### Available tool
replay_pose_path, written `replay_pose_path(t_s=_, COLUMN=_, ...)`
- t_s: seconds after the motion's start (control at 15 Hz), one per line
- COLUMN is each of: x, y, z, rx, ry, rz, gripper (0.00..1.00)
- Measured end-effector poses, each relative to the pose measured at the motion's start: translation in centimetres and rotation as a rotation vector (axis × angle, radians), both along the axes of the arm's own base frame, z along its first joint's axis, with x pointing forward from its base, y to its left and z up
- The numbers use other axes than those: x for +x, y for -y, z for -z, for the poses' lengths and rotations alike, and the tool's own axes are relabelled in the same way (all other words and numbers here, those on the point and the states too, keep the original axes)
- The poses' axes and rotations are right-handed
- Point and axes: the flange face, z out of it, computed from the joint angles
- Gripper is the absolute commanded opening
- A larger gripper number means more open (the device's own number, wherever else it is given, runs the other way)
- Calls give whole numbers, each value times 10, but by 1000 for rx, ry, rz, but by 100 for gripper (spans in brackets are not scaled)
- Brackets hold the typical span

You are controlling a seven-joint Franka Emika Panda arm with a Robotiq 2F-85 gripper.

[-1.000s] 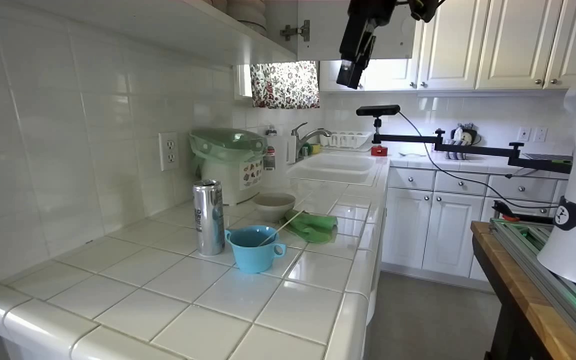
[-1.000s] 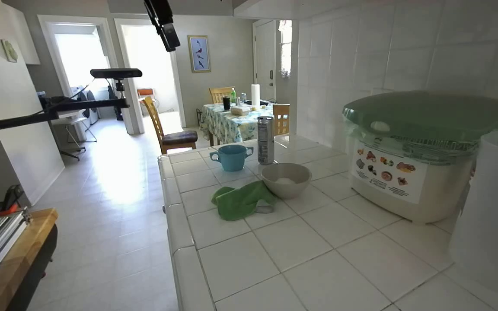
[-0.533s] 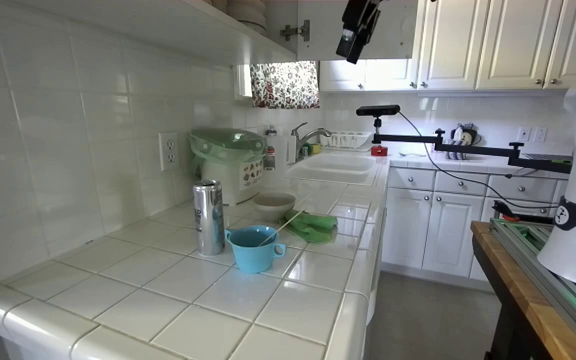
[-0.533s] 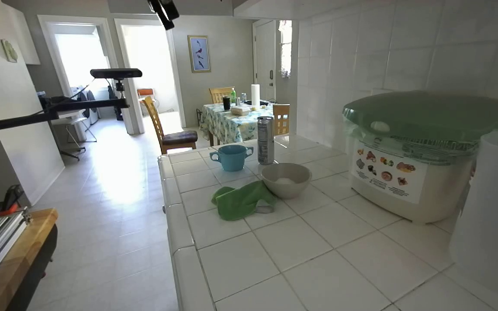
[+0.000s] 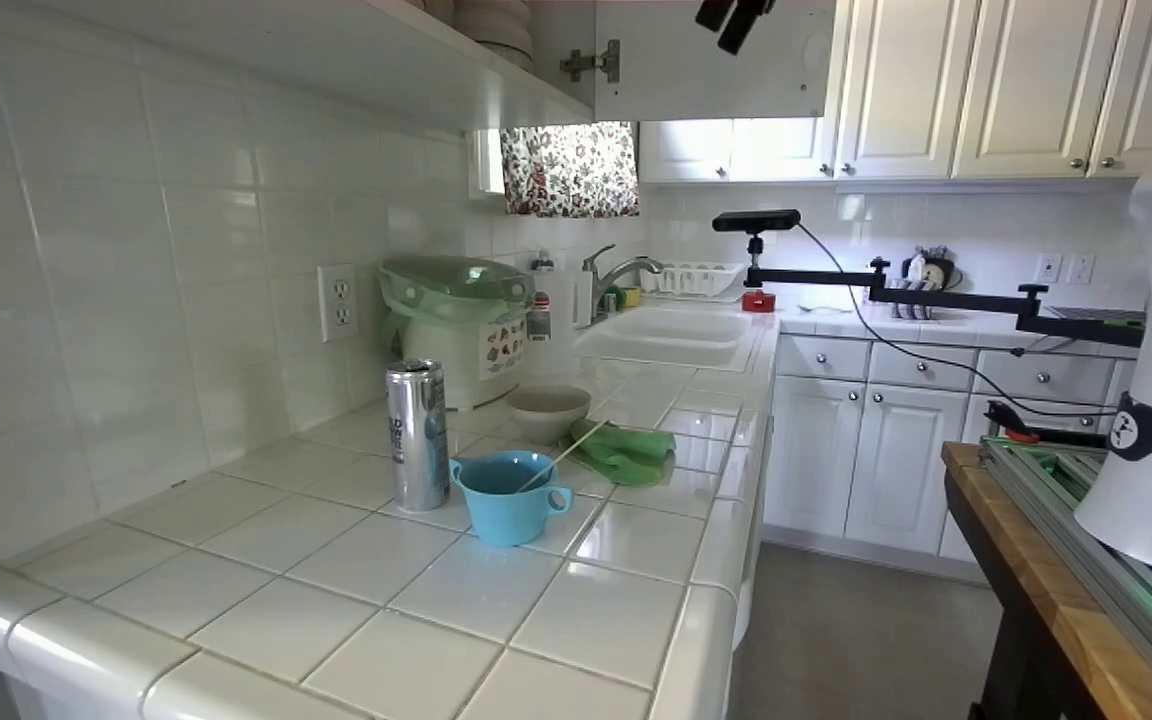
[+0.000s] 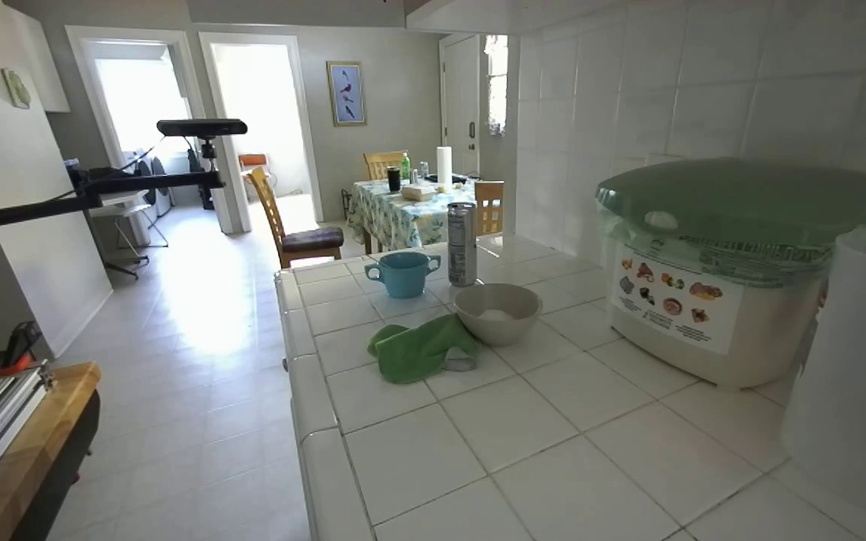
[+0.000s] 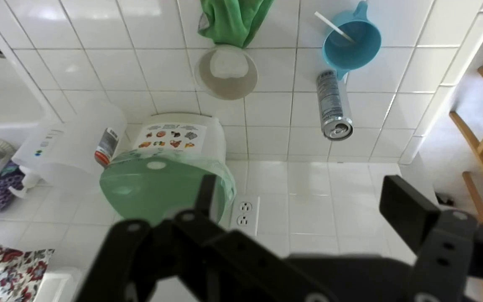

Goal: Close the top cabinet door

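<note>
The top cabinet door (image 5: 656, 75) stands open at the top of an exterior view. Its inner face and a metal hinge show. A grey strip at the top of an exterior view seems to be the lower part of this door (image 6: 298, 12). My gripper (image 5: 723, 28) shows only as two dark fingertips at the top edge, in front of the door panel in that view; whether it touches the door I cannot tell. In the wrist view my gripper (image 7: 299, 188) is wide open with nothing between its fingers. The door is out of the wrist view.
On the tiled counter (image 5: 386, 600) are a silver can (image 5: 418, 435), a blue cup (image 5: 506, 500) with a stick, a bowl (image 5: 548, 412), a green cloth (image 5: 626, 455) and a green-lidded bin (image 5: 461, 330). The cabinet shelf (image 5: 336, 50) overhangs. A camera arm (image 5: 936, 295) sticks out.
My gripper has risen, leaving only its fingertips at the top of an exterior view and dropping out of the frame in the other exterior view. The door and counter items have not moved.
</note>
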Motion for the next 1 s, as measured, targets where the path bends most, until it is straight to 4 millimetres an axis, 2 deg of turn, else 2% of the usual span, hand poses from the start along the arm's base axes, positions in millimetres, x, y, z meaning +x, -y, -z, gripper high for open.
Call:
replay_pose_path(t_s=0.2, x=-14, y=9, z=-20, rx=-16, ry=61, rz=54, gripper=100)
replay_pose_path(t_s=0.53, x=-34, y=40, z=-50, rx=-50, ry=160, rz=198, gripper=100)
replay_pose_path(t_s=1.0, x=-51, y=77, z=-67, rx=-104, ry=223, rz=415, gripper=100)
